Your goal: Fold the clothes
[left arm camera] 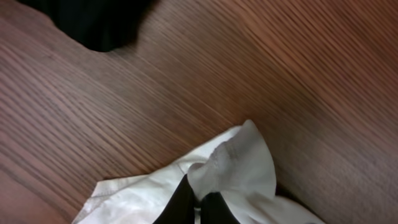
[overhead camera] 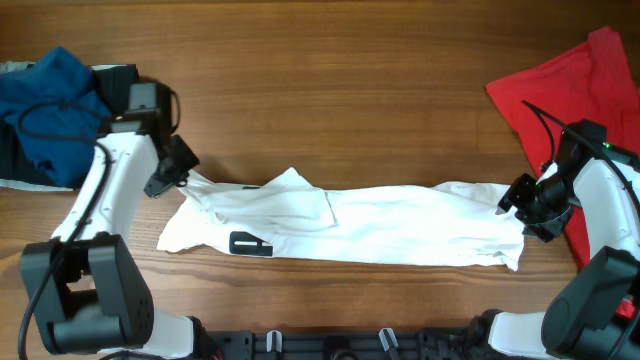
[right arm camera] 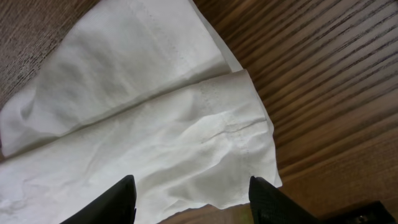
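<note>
I am looking down on a wooden table [overhead camera: 330, 90] where a white T-shirt [overhead camera: 400, 225] is lying stretched out sideways in a long, rumpled band near the front edge, between the 2 arms. A small black label [overhead camera: 250, 244] is showing on its left part, close to the lower edge. The left gripper [overhead camera: 183, 172] is sitting at the shirt's upper left corner. In the left wrist view its 2 dark fingers [left arm camera: 177, 208] are pressing together on a puckered fold of the white cloth, so the jaws are closed and pinching the T-shirt there. Bare wood is filling most of that view, with a dark cloth [left arm camera: 99, 22] showing at the top edge. The right gripper [overhead camera: 512, 205] is hovering at the shirt's right end. In the right wrist view its jaws are standing wide apart, 1 finger on each side of a stitched hem, and the cloth is lying flat beneath them. I am seeing nothing pinched, so this gripper is open and holding nothing. A red shirt [overhead camera: 575, 75] is lying crumpled at the table's far right corner, beside the right arm. A blue garment [overhead camera: 50, 90] is bunched at the far left corner, behind the left arm.
</note>
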